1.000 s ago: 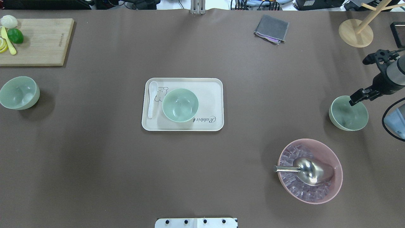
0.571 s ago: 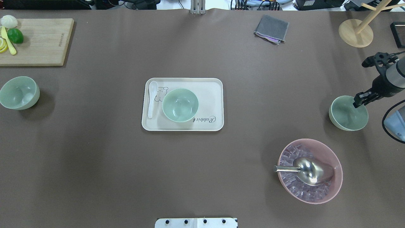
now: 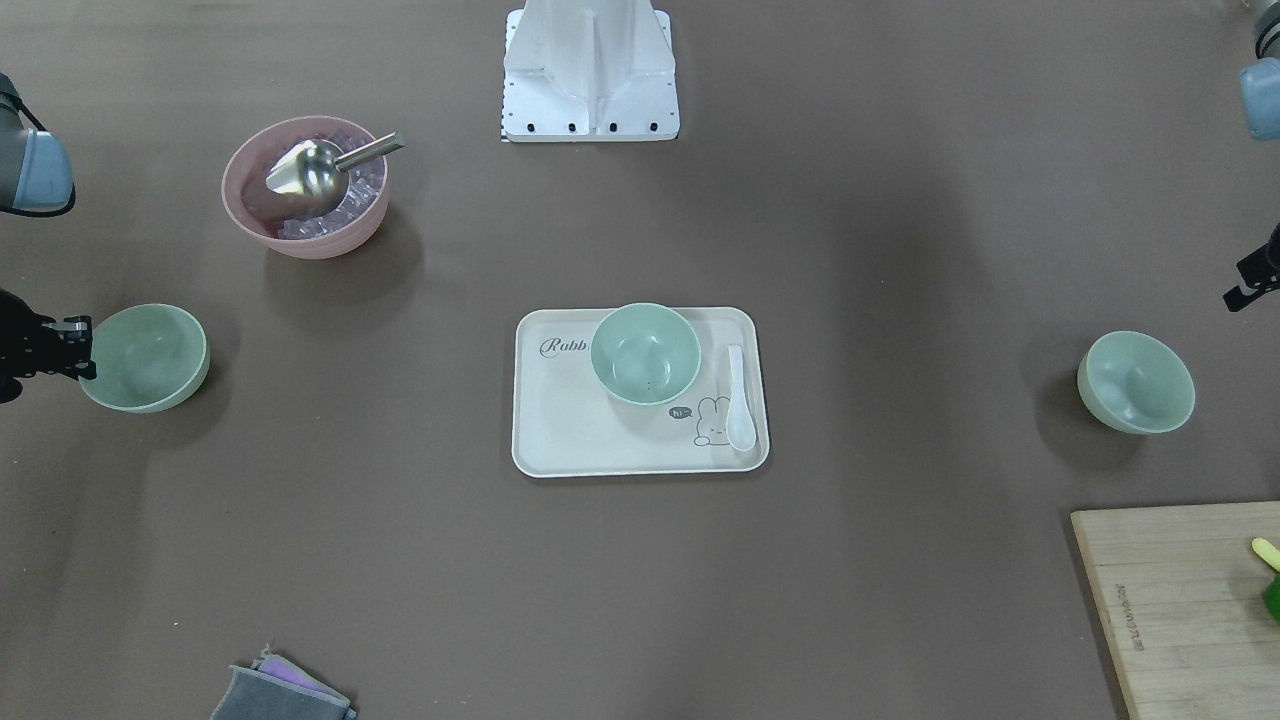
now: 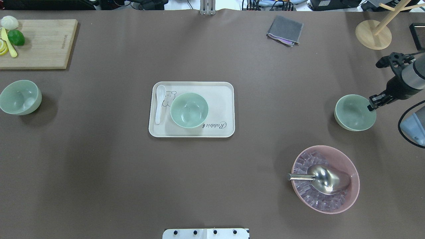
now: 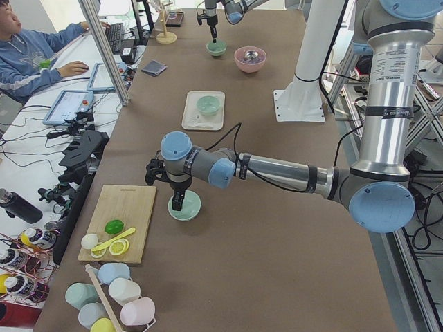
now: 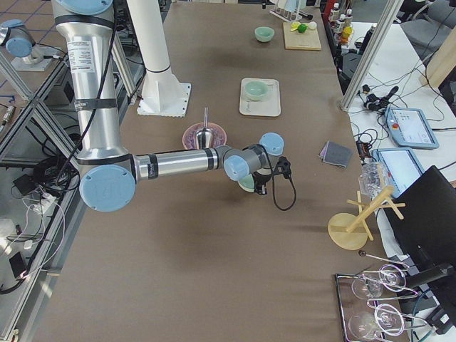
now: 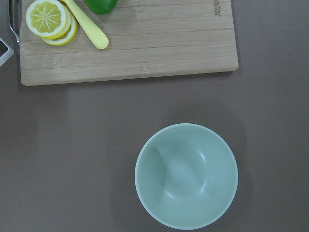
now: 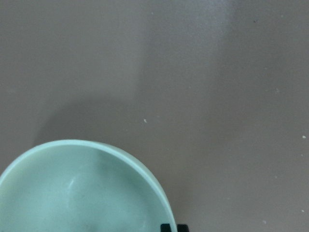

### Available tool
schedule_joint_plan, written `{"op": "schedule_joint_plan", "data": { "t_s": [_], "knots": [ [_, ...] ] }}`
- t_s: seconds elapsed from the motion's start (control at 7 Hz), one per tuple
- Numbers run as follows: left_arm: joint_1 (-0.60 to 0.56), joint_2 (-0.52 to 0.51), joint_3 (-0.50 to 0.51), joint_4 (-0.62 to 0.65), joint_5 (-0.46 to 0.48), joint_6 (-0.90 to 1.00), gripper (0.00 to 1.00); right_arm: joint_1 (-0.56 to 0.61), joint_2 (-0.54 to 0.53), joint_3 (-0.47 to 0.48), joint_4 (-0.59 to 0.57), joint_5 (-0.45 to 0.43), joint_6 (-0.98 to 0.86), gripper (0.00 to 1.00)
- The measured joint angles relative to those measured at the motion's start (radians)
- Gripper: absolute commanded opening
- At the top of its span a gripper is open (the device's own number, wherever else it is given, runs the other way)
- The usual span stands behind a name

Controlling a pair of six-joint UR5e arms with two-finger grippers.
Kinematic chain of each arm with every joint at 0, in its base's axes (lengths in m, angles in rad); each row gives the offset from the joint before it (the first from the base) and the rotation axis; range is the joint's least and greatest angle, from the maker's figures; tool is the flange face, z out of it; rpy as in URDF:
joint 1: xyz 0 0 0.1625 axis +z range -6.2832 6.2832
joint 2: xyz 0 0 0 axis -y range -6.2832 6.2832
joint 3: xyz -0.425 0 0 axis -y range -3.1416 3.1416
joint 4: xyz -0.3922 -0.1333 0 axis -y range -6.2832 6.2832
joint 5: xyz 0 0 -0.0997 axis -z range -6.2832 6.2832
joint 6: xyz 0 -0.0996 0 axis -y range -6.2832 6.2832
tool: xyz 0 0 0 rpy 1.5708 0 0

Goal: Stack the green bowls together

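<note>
Three pale green bowls are in view. One [image 4: 189,110] sits on the cream tray [image 4: 222,96] at mid-table. One [image 4: 20,97] stands at the far left, directly below the left wrist camera [image 7: 186,176]. My left gripper [image 5: 176,200] hovers over its rim; I cannot tell whether it is open or shut. My right gripper [image 4: 372,103] is shut on the right rim of the third bowl [image 4: 353,113]. In the front view that gripper [image 3: 78,350] sits at the bowl's [image 3: 145,357] left edge. The right wrist view shows the bowl's rim [image 8: 82,193].
A pink bowl [image 4: 325,179] with ice and a metal scoop sits in front of the held bowl. A white spoon [image 4: 159,104] lies on the tray. A cutting board [image 4: 40,43] with fruit, a grey cloth [image 4: 285,30] and a wooden stand [image 4: 373,34] are at the back.
My right gripper closed on the right bowl's rim. The bowl has since shifted left and slightly toward the back with the gripper. The other bowls have not moved.
</note>
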State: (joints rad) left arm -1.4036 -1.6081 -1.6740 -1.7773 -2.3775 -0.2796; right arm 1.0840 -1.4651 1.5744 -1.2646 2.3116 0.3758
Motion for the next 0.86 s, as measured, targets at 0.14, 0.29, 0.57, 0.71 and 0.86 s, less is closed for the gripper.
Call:
{"op": "schedule_joint_plan", "data": {
  "t_s": [0.14,0.29,0.57,0.71,0.86],
  "knots": [
    [0.000,-0.003,0.001,-0.001,0.000,0.000,0.99,-0.004,0.049,0.002,-0.004,0.011,0.069,0.00],
    [0.000,-0.007,0.004,-0.003,0.003,-0.001,0.99,-0.020,0.116,0.003,-0.005,0.026,0.183,0.00],
    [0.017,-0.017,0.018,-0.006,0.046,-0.007,0.98,-0.082,0.252,0.004,-0.003,0.042,0.432,0.00],
    [0.033,-0.026,0.038,-0.007,0.062,-0.014,0.98,-0.123,0.318,0.004,0.000,0.035,0.558,0.00],
    [0.043,-0.042,0.072,-0.010,0.069,-0.020,0.98,-0.165,0.378,0.003,0.001,0.015,0.664,0.00]
  ]
}}
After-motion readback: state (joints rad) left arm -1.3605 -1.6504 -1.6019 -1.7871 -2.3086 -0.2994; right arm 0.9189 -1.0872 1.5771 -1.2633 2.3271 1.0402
